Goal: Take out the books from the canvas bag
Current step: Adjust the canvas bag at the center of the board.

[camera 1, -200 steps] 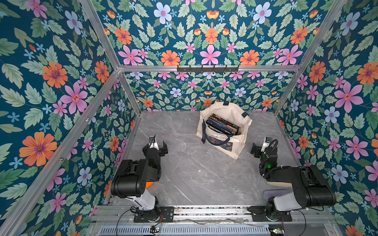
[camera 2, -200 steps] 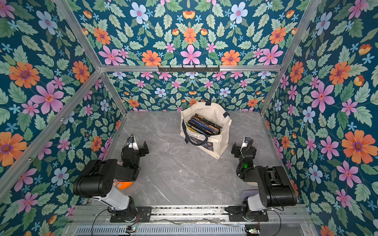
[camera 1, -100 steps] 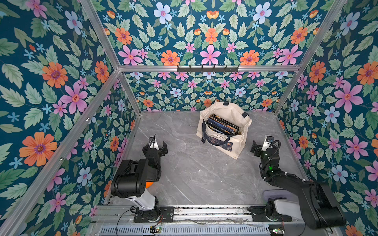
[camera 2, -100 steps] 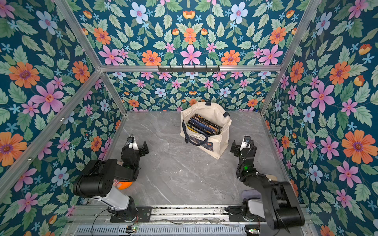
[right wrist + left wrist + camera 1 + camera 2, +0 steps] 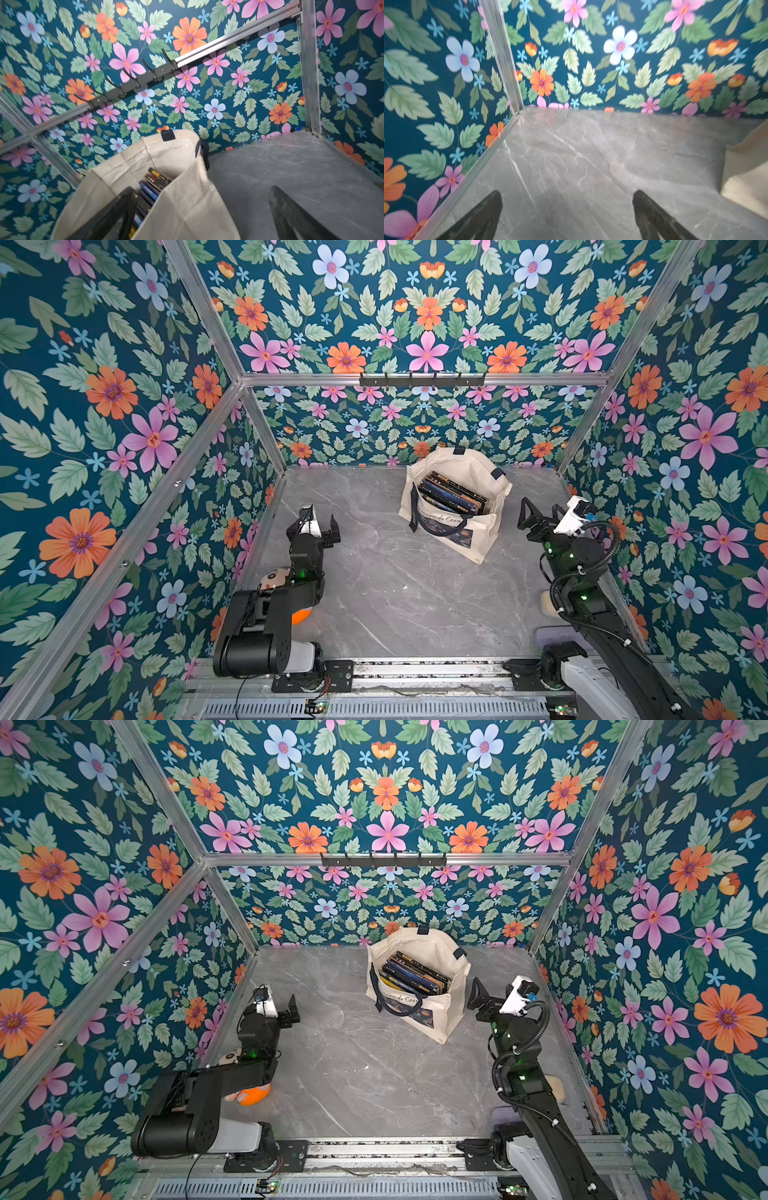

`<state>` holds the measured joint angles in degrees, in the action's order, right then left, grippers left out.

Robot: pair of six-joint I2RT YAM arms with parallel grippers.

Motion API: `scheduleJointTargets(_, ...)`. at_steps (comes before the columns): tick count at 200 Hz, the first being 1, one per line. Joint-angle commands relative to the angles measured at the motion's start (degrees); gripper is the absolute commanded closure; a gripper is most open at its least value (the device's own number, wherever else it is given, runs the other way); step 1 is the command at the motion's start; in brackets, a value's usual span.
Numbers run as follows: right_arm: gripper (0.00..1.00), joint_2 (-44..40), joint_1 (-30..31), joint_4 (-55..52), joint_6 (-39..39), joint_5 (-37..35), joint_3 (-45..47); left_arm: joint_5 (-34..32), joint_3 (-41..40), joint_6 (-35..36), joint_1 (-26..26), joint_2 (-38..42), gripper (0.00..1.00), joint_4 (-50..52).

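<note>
Grey marble bench (image 5: 395,593) bears the cream canvas bag (image 5: 484,537) of dark paperback books (image 5: 451,493) at one o'clock; left hand (image 5: 321,516) and right hand (image 5: 540,508) gape empty in approach, needing a reach inside next.

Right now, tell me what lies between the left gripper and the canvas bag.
Only bare grey marble tabletop; both top views show nothing between the left gripper and the canvas bag.
</note>
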<state>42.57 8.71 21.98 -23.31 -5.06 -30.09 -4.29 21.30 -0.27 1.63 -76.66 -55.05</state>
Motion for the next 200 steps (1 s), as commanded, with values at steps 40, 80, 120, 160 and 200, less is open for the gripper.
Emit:
scheduleJointTargets(40, 0.01, 0.05, -0.01, -12.22, -6.93, 5.23, -3.18, 10.03, 15.25, -24.48, 0.06, 14.82, 0.00, 26.56)
scheduleJointTargets(80, 0.01, -3.28, 0.30, -20.58, -9.86, 2.89, -5.52, 26.94, 26.75, -31.46, 0.04, 10.08, 0.00, 31.19)
scheduleJointTargets(120, 0.01, -1.45, 2.73, -30.39, -9.76, 5.15, -10.34, 40.94, 47.15, -34.81, 1.55, -2.08, 0.00, 40.27)
scheduleJointTargets(160, 0.01, -0.05, 13.94, -36.37, -4.40, -2.66, -13.71, 24.66, 69.23, -15.39, 12.36, -11.70, 0.00, 64.28)
scheduleJointTargets(200, 0.01, -2.17, 16.36, -37.46, -4.32, -5.43, -12.45, 16.04, 88.13, -5.65, 19.32, -25.91, 0.01, 78.71)
